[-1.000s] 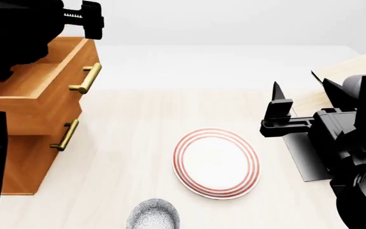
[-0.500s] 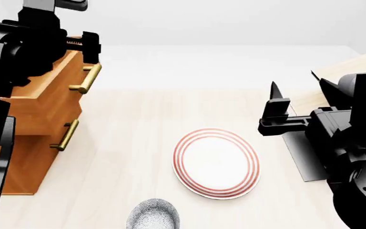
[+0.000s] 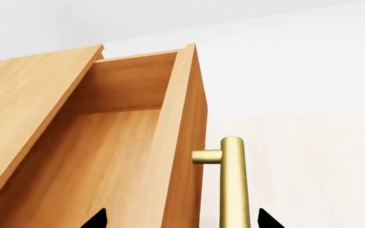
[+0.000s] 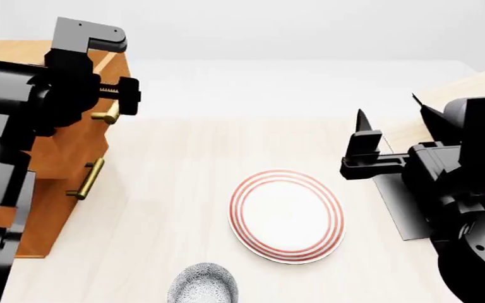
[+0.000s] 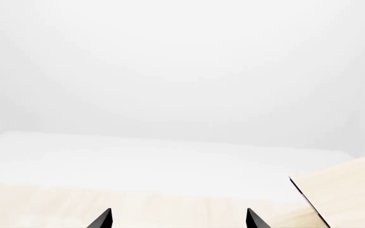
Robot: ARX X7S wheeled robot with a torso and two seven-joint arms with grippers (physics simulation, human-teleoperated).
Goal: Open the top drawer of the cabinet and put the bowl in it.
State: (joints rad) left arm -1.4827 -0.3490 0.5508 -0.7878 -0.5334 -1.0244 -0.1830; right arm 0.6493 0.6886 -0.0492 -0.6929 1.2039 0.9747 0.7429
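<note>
Pale worktop, white backdrop. The cabinet stands at my left, its top drawer pulled out. My left fingers are spread wide, straddling the handle without touching. My right fingers are open and empty. The bowl sits near the plate.

— What colour is the cabinet?
— Orange-brown wood, with brass handles; the top drawer matches.
— And the dishes?
— The plate is white with red rings; the bowl is speckled grey-white. The table is pale wood.
</note>
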